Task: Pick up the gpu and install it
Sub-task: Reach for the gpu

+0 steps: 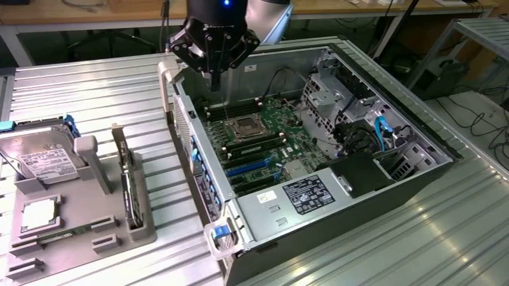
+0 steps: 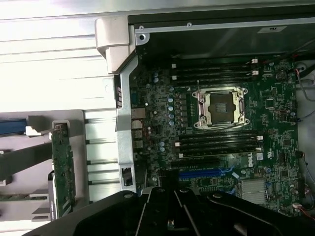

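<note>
Nearest you: ribbed metal table (image 1: 413, 238), grey holder (image 1: 143, 229), gpu (image 1: 126, 176) standing on edge in its slot. Farther: open computer case (image 1: 318, 238); your gripper (image 1: 213, 80) over motherboard (image 1: 263, 137), pressed together, empty. Beyond: wooden bench (image 1: 80, 15), floor cables (image 1: 477, 119).

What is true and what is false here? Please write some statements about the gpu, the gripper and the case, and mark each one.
1. The gpu stands in the gray holder, outside the case. True.
2. The gripper holds the gpu. False: it is shut, holds nothing and hangs above the case.
3. The hard drive lies inside the case. False: it sits in the holder.
4. The case is open and the motherboard shows. True.
</note>
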Action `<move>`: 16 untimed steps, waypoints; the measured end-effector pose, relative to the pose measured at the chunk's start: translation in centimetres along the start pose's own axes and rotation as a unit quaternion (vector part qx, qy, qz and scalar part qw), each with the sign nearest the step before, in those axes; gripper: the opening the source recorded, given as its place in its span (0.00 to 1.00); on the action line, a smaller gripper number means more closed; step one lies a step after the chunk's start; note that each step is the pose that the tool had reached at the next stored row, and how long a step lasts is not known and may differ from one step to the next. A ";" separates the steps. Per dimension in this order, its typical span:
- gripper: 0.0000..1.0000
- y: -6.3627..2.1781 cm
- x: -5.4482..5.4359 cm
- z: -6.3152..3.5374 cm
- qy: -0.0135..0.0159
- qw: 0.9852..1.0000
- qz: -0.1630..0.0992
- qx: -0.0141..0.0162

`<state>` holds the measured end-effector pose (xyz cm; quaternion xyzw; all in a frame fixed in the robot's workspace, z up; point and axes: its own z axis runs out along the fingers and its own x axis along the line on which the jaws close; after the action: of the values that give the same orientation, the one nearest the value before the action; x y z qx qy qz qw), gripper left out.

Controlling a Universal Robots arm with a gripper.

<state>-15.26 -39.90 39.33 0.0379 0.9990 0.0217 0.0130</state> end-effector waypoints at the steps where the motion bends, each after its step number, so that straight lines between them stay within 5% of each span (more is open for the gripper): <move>1: 0.11 -0.01 0.1 0.00 0.000 1.000 0.000 0.000; 16: 0.11 -0.08 1.0 -0.03 0.000 1.000 0.000 0.000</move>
<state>-16.32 -39.90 39.33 0.0378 0.9990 0.0217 0.0129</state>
